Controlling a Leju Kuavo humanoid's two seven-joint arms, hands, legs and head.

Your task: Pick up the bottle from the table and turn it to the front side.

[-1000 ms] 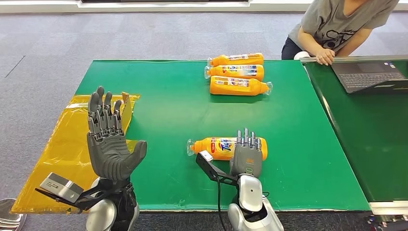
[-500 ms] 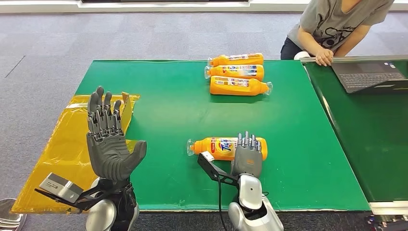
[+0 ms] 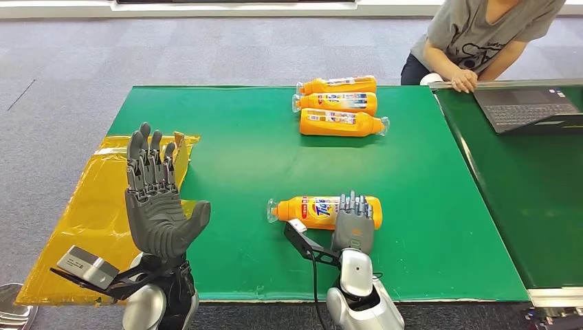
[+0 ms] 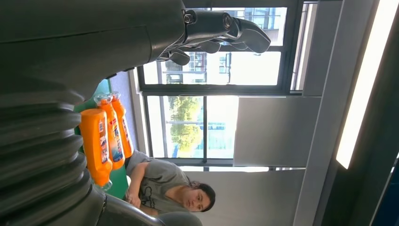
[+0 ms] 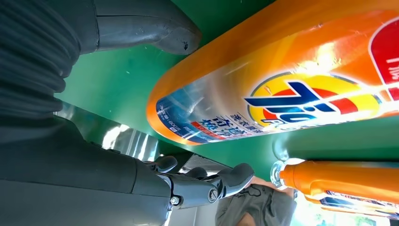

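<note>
An orange Tide bottle (image 3: 308, 210) lies on its side near the front of the green table (image 3: 240, 151), cap to the left and logo label up. My right hand (image 3: 353, 225) hovers over the bottle's base end with its fingers straight and spread. In the right wrist view the bottle (image 5: 282, 84) lies between the thumb (image 5: 155, 28) and the extended fingers (image 5: 221, 181), with the thumb tip right at its edge and a gap to the fingers. My left hand (image 3: 157, 206) is raised at the front left, palm open and holding nothing.
Three more orange bottles (image 3: 338, 103) lie side by side at the table's far edge. A yellow sheet (image 3: 96, 206) lies on the left side. At the far right corner a person (image 3: 481, 38) leans on a second table holding a laptop (image 3: 522, 106).
My right hand has come down a little toward the bottle. The bottle and my left hand have stayed put.
</note>
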